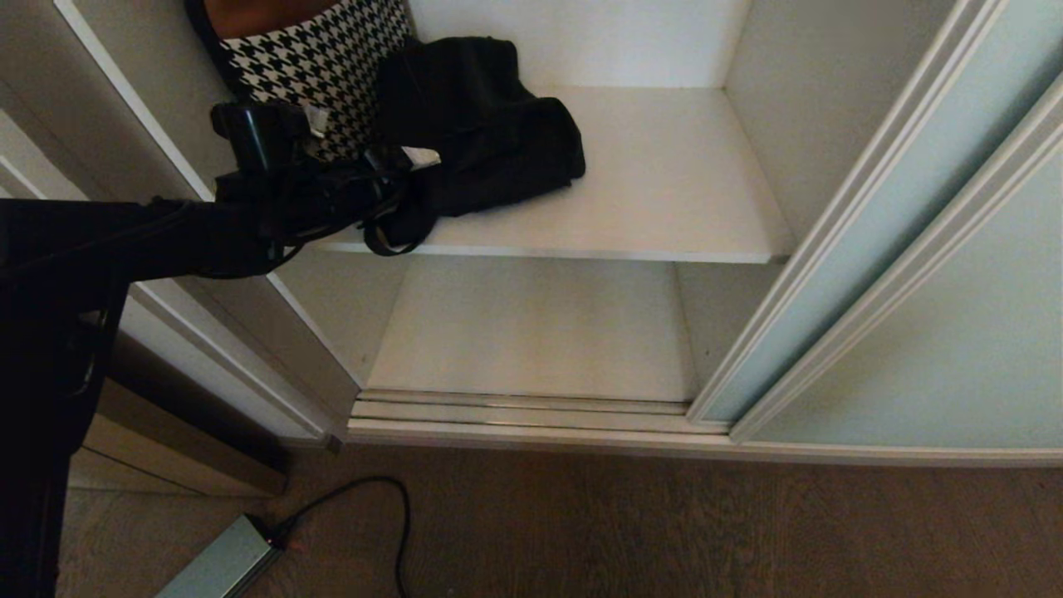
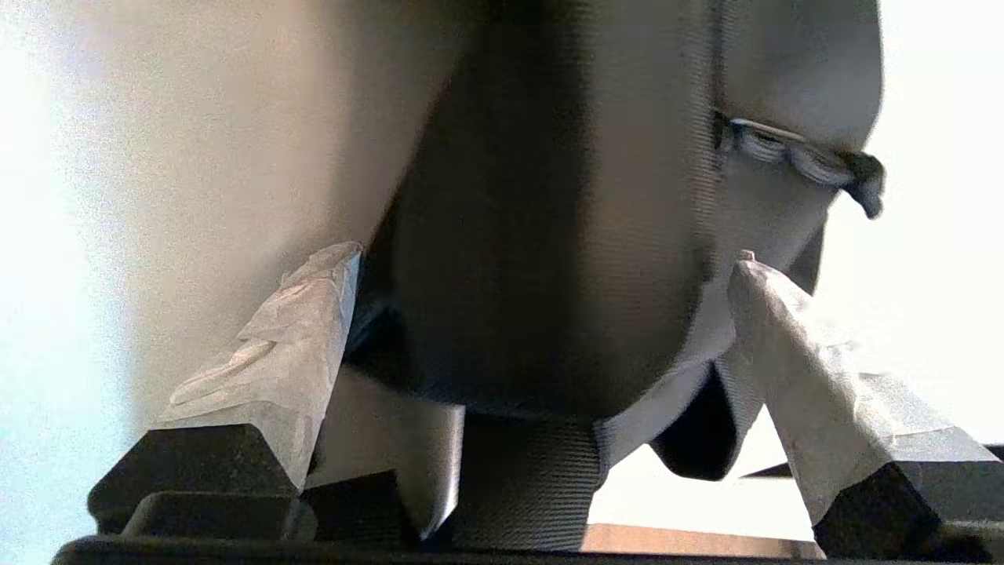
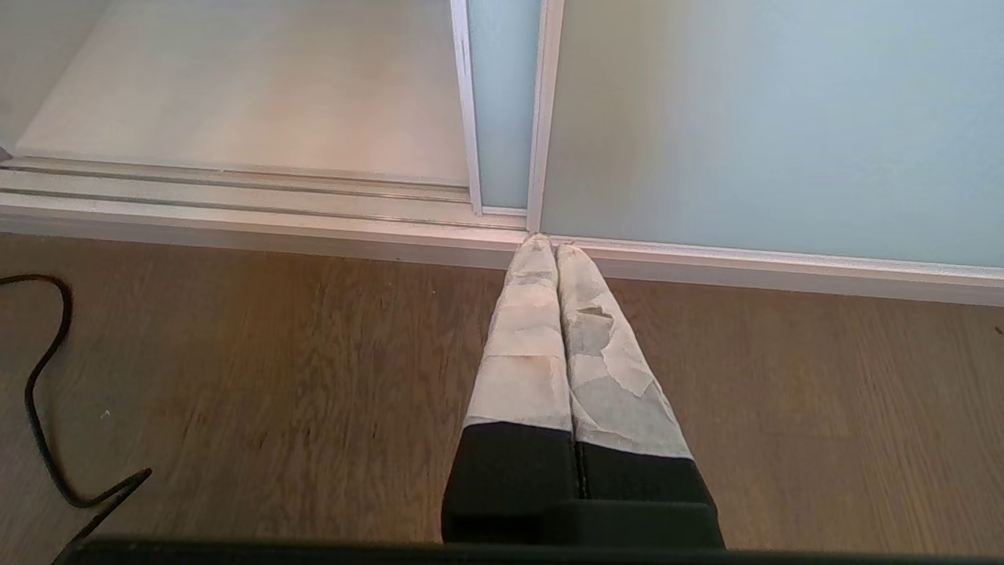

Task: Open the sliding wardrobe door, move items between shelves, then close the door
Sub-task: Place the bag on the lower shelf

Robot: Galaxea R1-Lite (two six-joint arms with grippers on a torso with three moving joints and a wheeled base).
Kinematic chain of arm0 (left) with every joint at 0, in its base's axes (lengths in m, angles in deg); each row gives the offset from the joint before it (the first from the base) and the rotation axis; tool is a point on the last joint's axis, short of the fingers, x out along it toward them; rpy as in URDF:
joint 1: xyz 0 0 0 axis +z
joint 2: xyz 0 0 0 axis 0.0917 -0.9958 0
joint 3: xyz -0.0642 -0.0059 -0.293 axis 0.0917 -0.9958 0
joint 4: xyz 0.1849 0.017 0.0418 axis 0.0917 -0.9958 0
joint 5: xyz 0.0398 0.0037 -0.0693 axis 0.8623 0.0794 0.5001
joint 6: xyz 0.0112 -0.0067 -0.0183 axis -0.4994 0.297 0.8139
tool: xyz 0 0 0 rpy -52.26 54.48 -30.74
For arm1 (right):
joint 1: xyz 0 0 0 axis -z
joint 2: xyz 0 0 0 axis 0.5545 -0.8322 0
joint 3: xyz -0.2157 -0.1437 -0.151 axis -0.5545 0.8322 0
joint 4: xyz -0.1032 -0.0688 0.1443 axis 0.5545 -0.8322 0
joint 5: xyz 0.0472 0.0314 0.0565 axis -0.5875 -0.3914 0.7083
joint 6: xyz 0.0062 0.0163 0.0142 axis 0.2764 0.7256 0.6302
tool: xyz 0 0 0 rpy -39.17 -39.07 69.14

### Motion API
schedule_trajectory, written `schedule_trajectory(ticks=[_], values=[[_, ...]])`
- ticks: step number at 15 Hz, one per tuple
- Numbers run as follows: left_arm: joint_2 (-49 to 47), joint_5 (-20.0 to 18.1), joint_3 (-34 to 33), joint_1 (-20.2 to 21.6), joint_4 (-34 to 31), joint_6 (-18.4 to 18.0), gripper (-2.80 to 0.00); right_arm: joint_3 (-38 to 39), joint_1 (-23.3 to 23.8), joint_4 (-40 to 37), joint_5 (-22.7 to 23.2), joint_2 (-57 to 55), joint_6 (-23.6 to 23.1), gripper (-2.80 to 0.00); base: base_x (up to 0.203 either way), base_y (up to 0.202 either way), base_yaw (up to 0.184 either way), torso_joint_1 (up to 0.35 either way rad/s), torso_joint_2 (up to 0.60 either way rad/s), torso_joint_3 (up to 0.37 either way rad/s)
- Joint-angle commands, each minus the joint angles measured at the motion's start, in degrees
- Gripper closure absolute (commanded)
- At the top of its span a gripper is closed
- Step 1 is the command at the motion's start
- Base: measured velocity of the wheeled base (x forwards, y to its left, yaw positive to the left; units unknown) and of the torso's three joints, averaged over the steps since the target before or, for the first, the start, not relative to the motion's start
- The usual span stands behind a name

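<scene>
The left end effector [image 2: 541,329] is spread wide at the upper shelf's [image 1: 664,199] front left corner, fingers [image 2: 298,345] flanking the black bag [image 1: 482,133] without pinching it. The right end effector [image 3: 555,259] hangs pressed together above the floor [image 3: 274,377].

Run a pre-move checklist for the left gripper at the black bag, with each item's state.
1. Sliding door out of the way: ok, the opening is uncovered.
2. Left gripper open: ok, its fingers stand wide apart.
3. Black bag on the upper shelf: ok, resting beside the houndstooth cushion.
4. Bag free of the gripper: cannot tell, fabric sits between the fingers and a strap loops below it.
5. Lower shelf free: ok.
6. Right gripper parked: ok, shut, above the floor.
</scene>
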Motion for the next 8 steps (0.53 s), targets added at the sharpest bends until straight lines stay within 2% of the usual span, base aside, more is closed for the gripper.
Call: schedule_trajectory(ticks=[1, 7, 8], values=[[0.94, 0.09, 0.01, -0.8, 0.3, -0.04, -2.8, 0.0, -0.02, 0.0, 0.01, 0.1, 0.01, 0.0, 0.0, 0.0, 0.0, 0.0, 0.0, 0.0], [0.87, 0.17, 0.1, -1.59, 0.92, -0.22, -2.8, 0.0, -0.02, 0.0, 0.01, 0.1, 0.01, 0.0, 0.0, 0.0, 0.0, 0.0, 0.0, 0.0], [0.77, 0.17, 0.1, -1.68, 0.92, -0.22, -2.8, 0.0, -0.02, 0.0, 0.01, 0.1, 0.01, 0.0, 0.129, 0.0, 0.0, -0.002, 0.0, 0.002]])
